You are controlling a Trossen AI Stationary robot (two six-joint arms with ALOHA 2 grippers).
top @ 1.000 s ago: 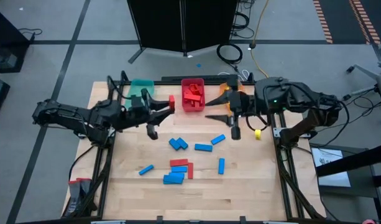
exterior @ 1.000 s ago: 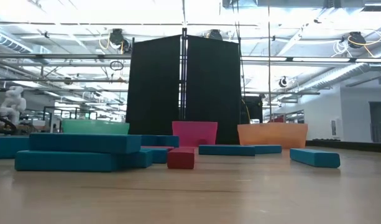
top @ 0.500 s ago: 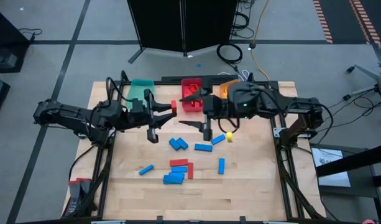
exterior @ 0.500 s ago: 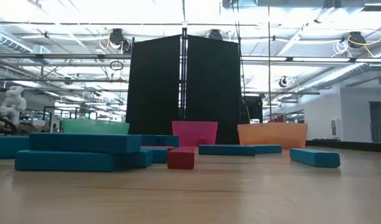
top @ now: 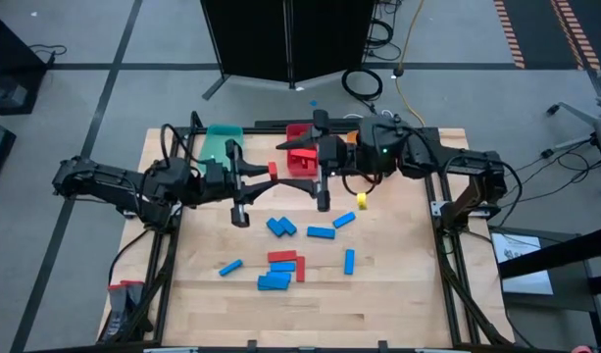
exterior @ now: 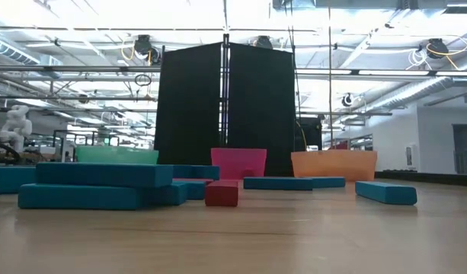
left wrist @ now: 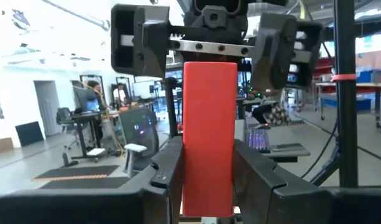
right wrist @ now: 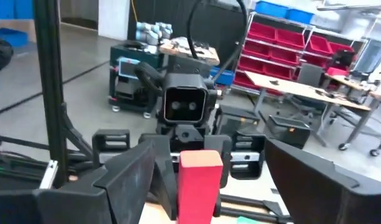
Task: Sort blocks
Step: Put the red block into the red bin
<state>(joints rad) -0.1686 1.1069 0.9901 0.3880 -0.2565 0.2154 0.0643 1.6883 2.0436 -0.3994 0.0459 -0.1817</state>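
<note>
High view: left gripper [top: 264,176] is clamped on a red block [top: 272,169] just in front of the teal bin [top: 222,140]. Right gripper [top: 318,169] faces it from the other side with fingers spread wide and nothing between them, just in front of the red bin [top: 302,147]; the two grippers are near each other, not touching. A yellow piece is fixed to the right arm. Blue blocks [top: 280,226] are scattered mid-table, with a red bar [top: 282,257] and stacked blue bars [top: 274,281] toward the front edge. The orange bin is mostly hidden under the right arm. Low view: no arms in sight; stacked blue bars [exterior: 96,185] at left, a red block end [exterior: 222,192] in the middle, a lone blue bar [exterior: 385,192] at right, teal bin [exterior: 116,155], red bin [exterior: 238,162] and orange bin [exterior: 334,163] along the back. Left wrist view: red block [left wrist: 208,137] upright, pinched between this arm's own fingers [left wrist: 165,177], the right gripper's open fingers [left wrist: 137,41] straight ahead. Right wrist view: same red block [right wrist: 200,180] ahead, held by the left gripper [right wrist: 200,186], with the right arm's own fingers [right wrist: 125,177] wide either side and not touching it.
</note>
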